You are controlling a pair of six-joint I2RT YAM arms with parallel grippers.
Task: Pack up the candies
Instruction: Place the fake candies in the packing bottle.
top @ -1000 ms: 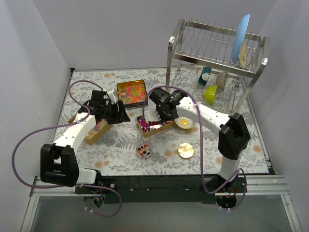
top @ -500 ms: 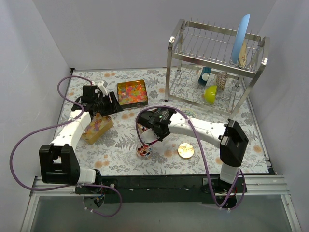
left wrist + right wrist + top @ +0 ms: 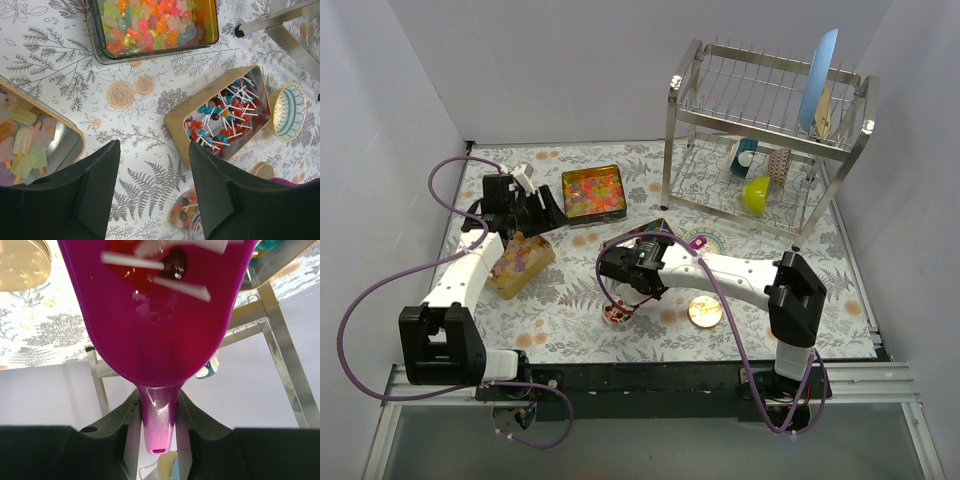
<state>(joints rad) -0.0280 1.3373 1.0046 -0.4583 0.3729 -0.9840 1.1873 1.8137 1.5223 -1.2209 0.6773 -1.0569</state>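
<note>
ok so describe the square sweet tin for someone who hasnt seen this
Find the metal dish rack at the back right; just left of it sits an open square tin. It is packed with bright orange, pink and yellow sweets, unlike the tin of pale pastel pieces nearer the front left or the tin of lollipops.

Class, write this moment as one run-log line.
right claw: shut on scoop | scoop: holds candies | left claw: open, empty
</note>
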